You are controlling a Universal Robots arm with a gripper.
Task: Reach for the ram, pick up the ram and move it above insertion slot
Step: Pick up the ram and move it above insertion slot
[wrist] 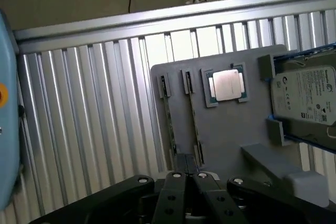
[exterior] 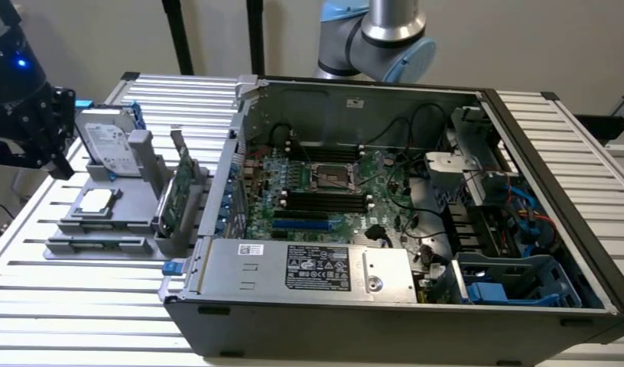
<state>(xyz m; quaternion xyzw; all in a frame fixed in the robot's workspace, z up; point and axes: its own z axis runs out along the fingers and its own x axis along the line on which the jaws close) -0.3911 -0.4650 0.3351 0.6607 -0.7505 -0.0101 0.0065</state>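
pincer [wrist: 187, 179]: shut, empty | ram [wrist: 193, 121]: edge-on in grey tray [wrist: 226, 129] slot, near pincer tips, not gripped

The arm's black wrist [exterior: 24, 115] hangs just beside the gray tray [exterior: 98, 229], at the exterior view's left end of it, jaws closed tight together, pointed toward the tray's edge.

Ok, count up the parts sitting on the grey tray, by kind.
Ram sticks: 2, on edge in their slots
Hard drive: 1
Processor: 1
Expansion card: 1
Total: 5
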